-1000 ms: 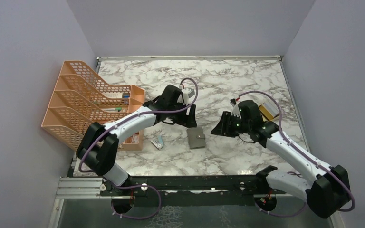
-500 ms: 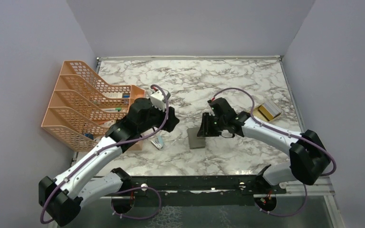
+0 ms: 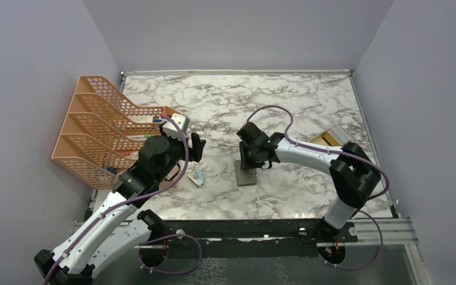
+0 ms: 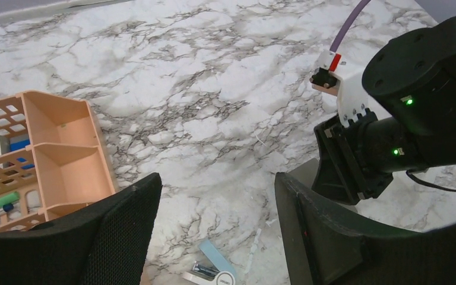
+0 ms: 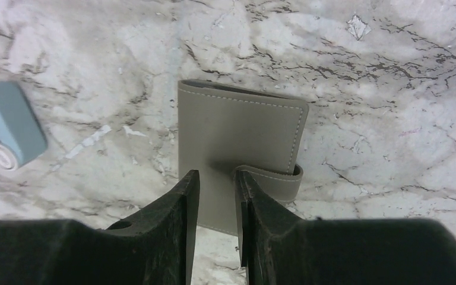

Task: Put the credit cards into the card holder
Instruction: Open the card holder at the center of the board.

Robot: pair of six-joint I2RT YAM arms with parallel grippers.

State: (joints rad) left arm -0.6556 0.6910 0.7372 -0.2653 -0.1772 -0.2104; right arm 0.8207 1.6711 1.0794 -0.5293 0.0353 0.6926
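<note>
While my right gripper is hovering low over the card holder, its fingers are standing narrowly apart, clamping nothing I can confirm. The holder is lying closed just ahead of my fingertips, its long axis running away from me and its snap tab reaching from its right edge toward the gap. My left gripper is hanging wide apart, empty, well aside. No legible branding is showing.

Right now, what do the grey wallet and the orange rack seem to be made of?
The card holder looks like leather or an imitation of it: matte grey, with stitched edges and a strap tab. The file rack looks like moulded plastic: uniform orange, with stiff perforated walls.
</note>
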